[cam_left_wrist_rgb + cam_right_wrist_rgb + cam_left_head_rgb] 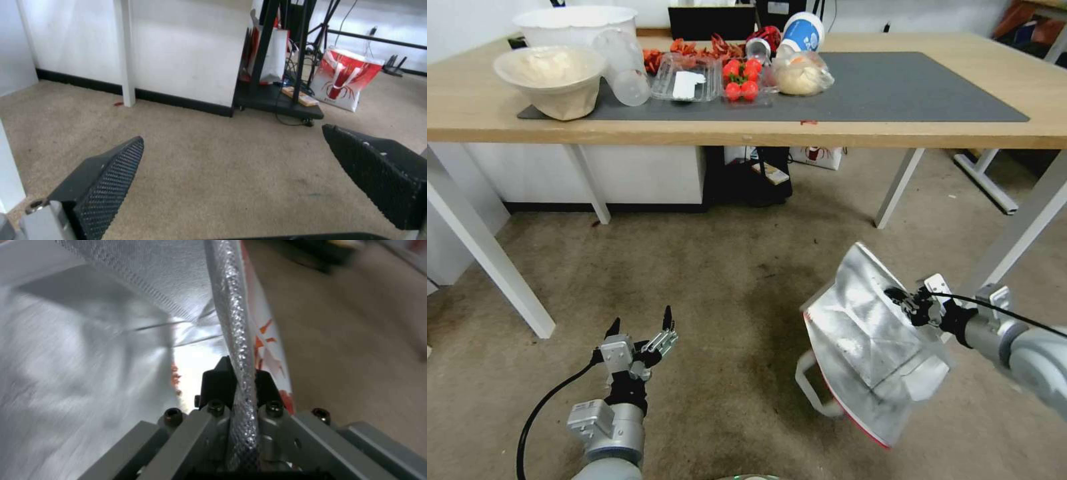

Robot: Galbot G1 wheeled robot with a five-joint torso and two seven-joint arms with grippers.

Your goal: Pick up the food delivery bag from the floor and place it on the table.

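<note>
Head view: right gripper (902, 298) clamped on food delivery bag (867, 347) rim, foil lining showing, above floor (714, 280); left gripper (640, 325) spread wide, low, holding nothing.

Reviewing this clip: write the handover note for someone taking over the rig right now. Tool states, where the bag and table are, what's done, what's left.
Right tool: shut on the rim of the food delivery bag; the right wrist view shows the foil-lined edge pinched between its fingers.
Left tool: open, holding nothing, low over the floor to the bag's left.
Bag: tilted, foil-lined mouth facing the head camera, held near the floor in front of the table. Whether its base has left the floor I cannot tell.
Done: bag gripped.
Left: lift it and set it on the table; the right part of the dark grey mat is free, food containers crowd the left.
</note>
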